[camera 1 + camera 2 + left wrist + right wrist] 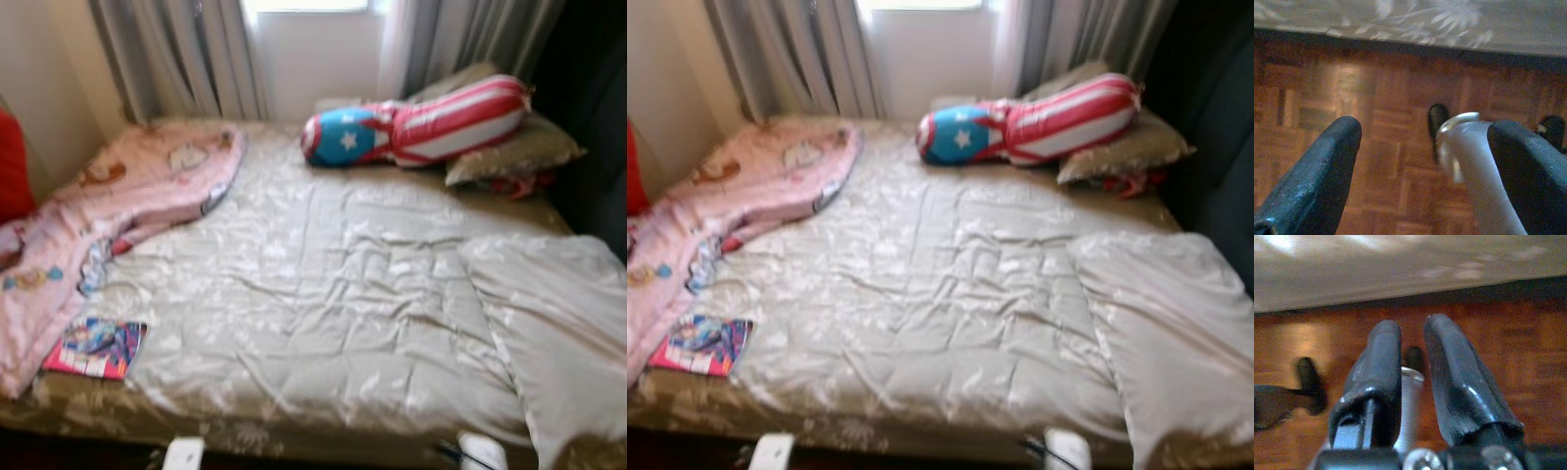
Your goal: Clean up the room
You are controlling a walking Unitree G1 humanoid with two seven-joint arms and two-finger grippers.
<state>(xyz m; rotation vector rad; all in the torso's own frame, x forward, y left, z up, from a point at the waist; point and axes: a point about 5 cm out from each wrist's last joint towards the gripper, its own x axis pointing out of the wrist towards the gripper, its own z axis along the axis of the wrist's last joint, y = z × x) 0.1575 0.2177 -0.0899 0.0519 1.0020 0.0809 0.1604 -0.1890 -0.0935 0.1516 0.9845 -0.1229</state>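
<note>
Hanging over the floor, left gripper spread, right gripper nearly closed; magazine lies on the bed.

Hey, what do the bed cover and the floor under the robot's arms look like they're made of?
Bed cover: likely a thin woven fabric, judging by its wrinkled, leaf-printed surface. Floor: apparently wood parquet, reddish-brown small blocks with a slight gloss.

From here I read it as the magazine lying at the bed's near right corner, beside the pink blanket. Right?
Not quite: the magazine lies at the bed's near left corner, beside the pink blanket. The left eye view shows it.
</note>
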